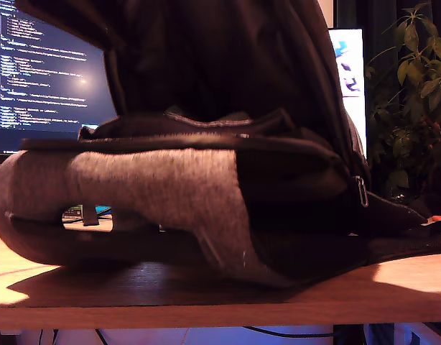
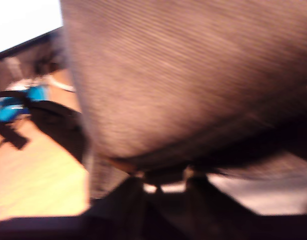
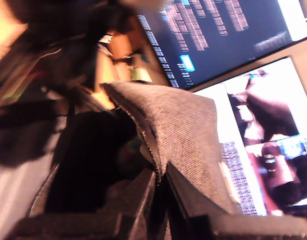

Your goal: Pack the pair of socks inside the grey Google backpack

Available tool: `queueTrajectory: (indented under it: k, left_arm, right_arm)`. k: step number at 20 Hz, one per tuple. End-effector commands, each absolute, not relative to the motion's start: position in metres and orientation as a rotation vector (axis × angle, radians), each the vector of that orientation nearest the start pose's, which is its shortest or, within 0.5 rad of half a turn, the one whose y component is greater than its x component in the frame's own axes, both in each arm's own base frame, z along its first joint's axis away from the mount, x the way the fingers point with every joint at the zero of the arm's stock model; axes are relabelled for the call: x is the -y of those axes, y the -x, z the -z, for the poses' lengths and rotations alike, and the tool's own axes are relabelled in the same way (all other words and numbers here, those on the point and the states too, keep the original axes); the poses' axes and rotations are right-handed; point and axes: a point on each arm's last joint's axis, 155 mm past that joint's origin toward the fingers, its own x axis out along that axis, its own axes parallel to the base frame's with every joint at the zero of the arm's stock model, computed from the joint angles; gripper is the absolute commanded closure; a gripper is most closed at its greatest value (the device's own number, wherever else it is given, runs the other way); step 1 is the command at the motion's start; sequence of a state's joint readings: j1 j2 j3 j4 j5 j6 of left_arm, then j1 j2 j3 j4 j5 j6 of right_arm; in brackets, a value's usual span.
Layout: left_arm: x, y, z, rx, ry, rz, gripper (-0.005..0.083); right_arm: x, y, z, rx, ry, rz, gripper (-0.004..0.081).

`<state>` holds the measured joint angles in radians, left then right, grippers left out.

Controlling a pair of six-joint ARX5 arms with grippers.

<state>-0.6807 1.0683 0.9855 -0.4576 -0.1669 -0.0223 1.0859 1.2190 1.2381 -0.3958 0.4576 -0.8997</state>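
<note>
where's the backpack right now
The backpack fills most of the exterior view, resting on the wooden table in front of the monitor, with the plant behind it at that view's right.

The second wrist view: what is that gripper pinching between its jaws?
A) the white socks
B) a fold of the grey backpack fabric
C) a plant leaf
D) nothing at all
B: in the second wrist view, my second gripper has its jaws closed on an edge of the grey Google backpack, whose woven fabric rises straight out from between them; no socks show in any view.
</note>
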Motion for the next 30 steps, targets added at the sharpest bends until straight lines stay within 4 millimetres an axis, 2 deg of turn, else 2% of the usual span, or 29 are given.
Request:
queueTrajectory:
  k: [1,4,11,16,21,24,30]
  left_arm:
    - [0.194,-0.303,-0.261,-0.45,-0.18,0.472,0.0794]
    - [0.185,-0.313,-0.275,-0.397,-0.16,0.456,0.0794]
    - [0.187,-0.305,-0.277,-0.398,-0.167,0.517,0.0794]
    - [0.178,-0.307,-0.281,-0.386,-0.176,0.495,0.0794]
    - [0.165,-0.316,-0.283,-0.378,-0.168,0.454,0.0794]
    - [0.165,-0.316,-0.284,-0.377,-0.166,0.457,0.0794]
    - [0.166,-0.317,-0.288,-0.361,-0.161,0.457,0.0794]
  right_arm:
    - [-0.295,-0.258,-0.355,0.046,1.075,-0.678,0.0782]
    - [-0.289,-0.264,-0.348,0.008,1.056,-0.69,0.0782]
    - [-0.277,-0.284,-0.333,-0.06,1.046,-0.675,0.0782]
    - [-0.281,-0.285,-0.322,-0.094,1.023,-0.701,0.0782]
    - [-0.295,-0.285,-0.283,-0.205,1.012,-0.764,0.0782]
    - [-0.306,-0.274,-0.256,-0.28,1.007,-0.852,0.0782]
    - [-0.328,-0.253,-0.216,-0.391,0.972,-0.999,0.0782]
